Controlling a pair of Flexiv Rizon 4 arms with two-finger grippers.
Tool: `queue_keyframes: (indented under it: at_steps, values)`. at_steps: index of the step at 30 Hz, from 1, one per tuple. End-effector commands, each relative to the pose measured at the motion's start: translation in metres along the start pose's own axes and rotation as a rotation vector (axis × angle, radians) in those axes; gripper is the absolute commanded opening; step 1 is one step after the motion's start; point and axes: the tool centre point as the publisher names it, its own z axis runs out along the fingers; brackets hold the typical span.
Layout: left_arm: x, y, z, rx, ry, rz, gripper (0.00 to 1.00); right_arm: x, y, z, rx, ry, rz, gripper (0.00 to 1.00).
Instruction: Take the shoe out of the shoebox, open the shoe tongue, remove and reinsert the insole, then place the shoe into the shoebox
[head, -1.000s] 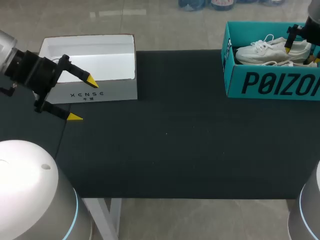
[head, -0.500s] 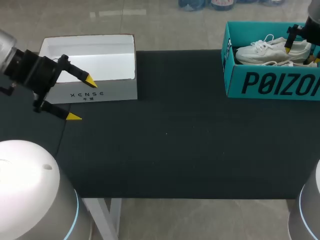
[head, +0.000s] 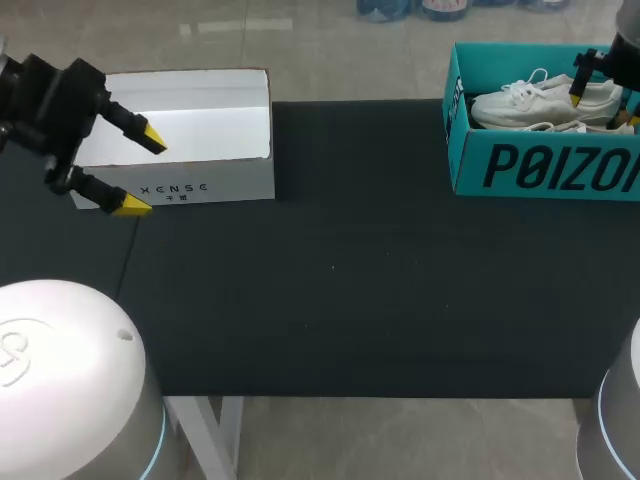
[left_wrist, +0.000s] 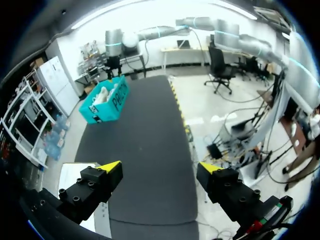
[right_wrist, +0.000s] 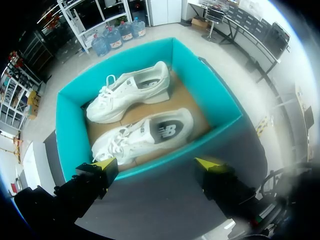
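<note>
Black-topped table (head: 340, 270) is taking even overhead light; white open box (head: 215, 125) is sitting at its far-left edge, inside glaring bright.

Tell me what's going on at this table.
Nothing is held yet. The right gripper hangs open above the teal shoebox, where two white shoes lie side by side. The left gripper, also open and empty, is by the white box on the other side of the table.
</note>
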Motion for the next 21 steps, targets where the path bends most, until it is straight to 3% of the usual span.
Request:
queue_keyframes:
  at_steps: [1, 5, 14, 19, 21]
  values:
    - [0.011, -0.002, 0.015, -0.192, -0.081, -0.23, 1.0, 0.0, 0.0, 0.0, -0.001, 0.002, 0.0, 1.0]
    - [0.01, -0.006, 0.023, -0.228, -0.097, -0.334, 1.0, 0.0, 0.0, 0.0, -0.001, 0.002, 0.0, 1.0]
    - [-0.017, -0.019, 0.018, -0.319, -0.157, -0.456, 1.0, 0.0, 0.0, 0.0, -0.001, 0.002, 0.0, 1.0]
    - [-0.029, -0.021, 0.023, -0.287, -0.118, -0.513, 1.0, 0.0, 0.0, 0.0, -0.001, 0.002, 0.0, 1.0]
    - [-0.038, -0.02, 0.025, -0.288, -0.163, -0.529, 1.0, 0.0, 0.0, 0.0, -0.001, 0.002, 0.0, 1.0]
